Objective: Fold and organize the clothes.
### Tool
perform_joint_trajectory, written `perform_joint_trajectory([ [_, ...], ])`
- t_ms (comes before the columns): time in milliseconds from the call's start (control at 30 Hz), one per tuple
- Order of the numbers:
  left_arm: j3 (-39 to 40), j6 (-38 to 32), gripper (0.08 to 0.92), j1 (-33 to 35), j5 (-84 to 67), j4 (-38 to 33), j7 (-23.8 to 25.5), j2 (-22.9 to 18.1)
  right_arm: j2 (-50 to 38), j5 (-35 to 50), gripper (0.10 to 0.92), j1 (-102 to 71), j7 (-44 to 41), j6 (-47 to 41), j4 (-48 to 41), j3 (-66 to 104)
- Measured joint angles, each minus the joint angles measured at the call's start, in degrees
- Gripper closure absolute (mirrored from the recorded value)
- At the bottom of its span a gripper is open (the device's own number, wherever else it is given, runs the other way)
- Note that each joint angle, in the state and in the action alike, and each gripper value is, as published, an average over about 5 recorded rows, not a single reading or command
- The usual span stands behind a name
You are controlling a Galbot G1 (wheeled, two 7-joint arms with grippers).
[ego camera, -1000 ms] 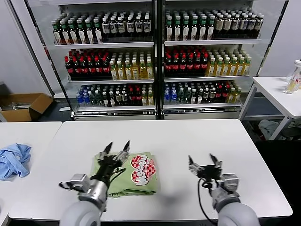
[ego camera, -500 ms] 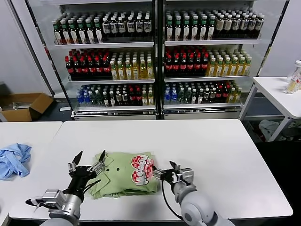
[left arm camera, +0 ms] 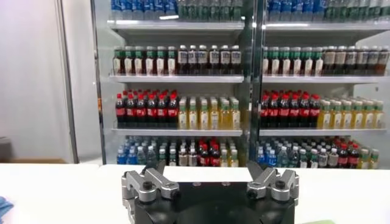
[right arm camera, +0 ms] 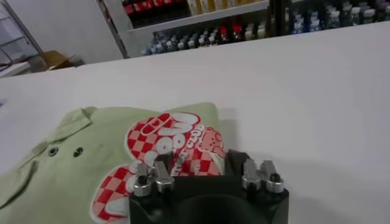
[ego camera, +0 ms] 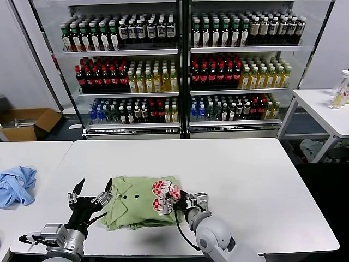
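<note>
The light green shirt (ego camera: 135,203) lies folded on the white table (ego camera: 245,180), collar and buttons up, with its red-and-white patch (ego camera: 162,196) at its right edge. My left gripper (ego camera: 91,192) is open, fingers spread wide, just off the shirt's left edge and well above the table. My right gripper (ego camera: 175,198) is low at the shirt's right edge, against the patch, which lies flat there. In the right wrist view the shirt (right arm camera: 73,164) and patch (right arm camera: 170,143) lie just beyond the right gripper (right arm camera: 198,159), whose jaws stand apart around the patch's edge.
A blue cloth (ego camera: 15,185) lies on the neighbouring table at the left. Drink coolers full of bottles (ego camera: 180,65) stand behind the table. A cardboard box (ego camera: 27,123) is on the floor at far left, and another white table (ego camera: 327,106) at far right.
My left gripper has drawn back off the shirt to its left edge. My right gripper has swung left from the bare table to the shirt's right edge.
</note>
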Motion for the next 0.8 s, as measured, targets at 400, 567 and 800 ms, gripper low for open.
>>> perform_joint_trajectory([
  [400, 0.1, -2.0, 0.177, -0.4, 1.4, 2.0, 1.4, 0.0, 0.0, -0.8, 0.761, -0.4, -2.2, 0.5, -0.4, 0.0],
  [567, 0.6, -4.8, 0.177, -1.1, 2.9, 3.6, 2.7, 0.2, -2.1, -3.1, 0.892, -1.4, -4.3, 0.3, 2.6, 2.4],
  [800, 2.1, -9.9, 0.177, -2.8, 7.8, 6.7, 4.0, 0.9, -7.6, -7.9, 0.913, -3.9, -10.4, 0.8, 5.1, 10.1],
])
